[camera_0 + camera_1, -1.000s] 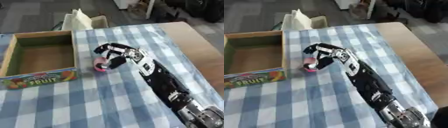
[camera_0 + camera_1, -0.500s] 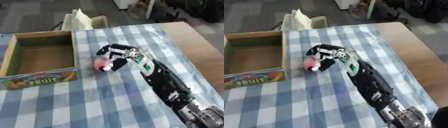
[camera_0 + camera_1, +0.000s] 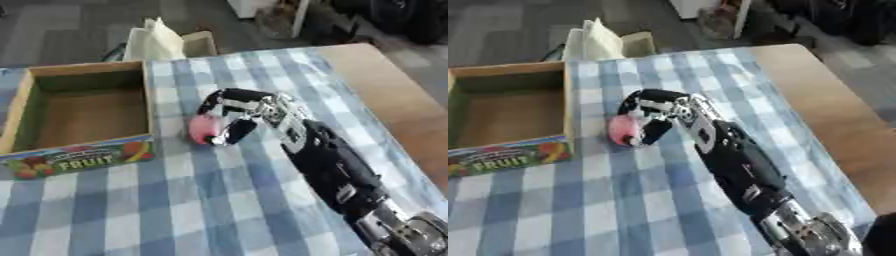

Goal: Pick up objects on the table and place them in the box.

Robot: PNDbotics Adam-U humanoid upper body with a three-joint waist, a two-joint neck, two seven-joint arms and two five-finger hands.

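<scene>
A: Right robot hand, fingers curled round a pink object, thumb below it. Object sits just right of the box, near its front right corner, below the wall top. Cannot tell whether it is clear of the table.

B: Left robot hand?

A: Not in view. Box looks empty; "FRUIT" label on the front wall.

B: How to do the carry well?

A: My judgement: raise the pink object above the right wall of the box before moving left, or it may catch the rim. Keep the fingers curled until it is over the box floor, then lower and open. The checked cloth gives nothing to snag on.
</scene>
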